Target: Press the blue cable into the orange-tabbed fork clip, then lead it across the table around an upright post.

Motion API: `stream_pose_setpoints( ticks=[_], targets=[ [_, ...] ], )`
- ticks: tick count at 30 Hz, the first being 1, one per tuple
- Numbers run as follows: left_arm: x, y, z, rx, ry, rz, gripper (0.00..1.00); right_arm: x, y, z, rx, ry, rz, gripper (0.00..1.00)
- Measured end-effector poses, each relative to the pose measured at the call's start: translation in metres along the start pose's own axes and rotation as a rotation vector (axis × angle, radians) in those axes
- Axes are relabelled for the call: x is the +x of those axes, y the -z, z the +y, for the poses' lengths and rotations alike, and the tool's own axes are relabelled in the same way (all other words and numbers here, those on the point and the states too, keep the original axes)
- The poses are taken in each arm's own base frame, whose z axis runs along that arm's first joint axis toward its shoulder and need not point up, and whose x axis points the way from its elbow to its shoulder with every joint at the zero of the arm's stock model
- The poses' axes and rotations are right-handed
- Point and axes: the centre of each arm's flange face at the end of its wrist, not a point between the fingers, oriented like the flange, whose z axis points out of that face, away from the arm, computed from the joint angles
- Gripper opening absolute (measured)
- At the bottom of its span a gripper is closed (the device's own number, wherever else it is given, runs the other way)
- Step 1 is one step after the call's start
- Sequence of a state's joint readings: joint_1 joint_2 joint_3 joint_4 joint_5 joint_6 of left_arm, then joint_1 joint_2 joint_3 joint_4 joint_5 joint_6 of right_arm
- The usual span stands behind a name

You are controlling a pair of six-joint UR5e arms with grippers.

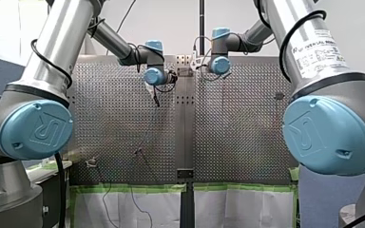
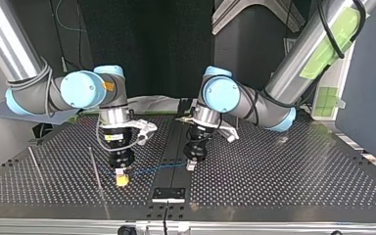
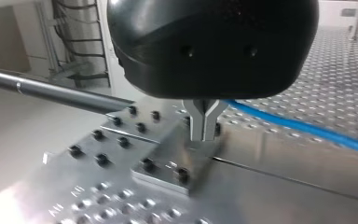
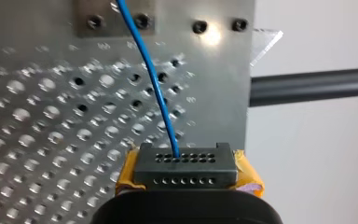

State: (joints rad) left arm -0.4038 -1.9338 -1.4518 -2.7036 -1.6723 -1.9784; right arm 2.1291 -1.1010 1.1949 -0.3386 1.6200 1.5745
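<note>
"Well, start at the far left of the top view. Two thin rods stand on the counter (image 2: 284, 171): a pale rod (image 2: 34, 164), then a darker upright post (image 2: 96, 169) just beside the robot's right arm."

"And the right pincer (image 2: 121, 180)?"

"It is low over the counter, left of centre, with its yellow pads closed on the blue cable (image 2: 152, 167). In its own wrist view the cable runs straight in between the pads."

"Where does the cable go from there?"

"Rightward, low over the perforated plate, to the centre strip (image 2: 176, 142), where the left pincer (image 2: 191, 165) points down. Its metal fingers look drawn together, with the tips at a small bolted plate (image 3: 168, 172). The cable passes just behind them, and it is not clear whether they pinch it."

"So which step is this?"

"Probably the first. No orange-tabbed fork clip can be made out in any view, so it is an open question whether the cable is seated. It wraps neither rod yet."

"What does the next move call for?"

"If the seating is unfinished, a downward press with the cable taut between the two pincers. After that the right pincer would have to carry its end toward the top view's left and round the dark post. It would need a firm grip and a line low enough to catch the post rather than slip over it."
</note>
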Motion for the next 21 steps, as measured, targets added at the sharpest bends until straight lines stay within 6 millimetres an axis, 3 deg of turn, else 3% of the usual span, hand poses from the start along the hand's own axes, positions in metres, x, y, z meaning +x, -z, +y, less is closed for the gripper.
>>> stream_pose_setpoints(
  ticks=[6, 14, 21],
  targets=[
    [-0.017, -0.010, -0.016, 0.041, 0.041, -0.024, 0.00, 0.016, 0.000, 0.012, -0.016, -0.004, 0.015, 0.00],
    [-0.038, -0.021, -0.041, 0.113, 0.114, -0.045, 0.00, 0.022, -0.001, 0.028, -0.040, 0.001, 0.010, 0.00],
    [-0.043, -0.022, -0.058, 0.160, 0.175, -0.042, 0.00, 0.024, -0.002, 0.043, -0.062, 0.006, 0.003, 0.00]
  ],
)
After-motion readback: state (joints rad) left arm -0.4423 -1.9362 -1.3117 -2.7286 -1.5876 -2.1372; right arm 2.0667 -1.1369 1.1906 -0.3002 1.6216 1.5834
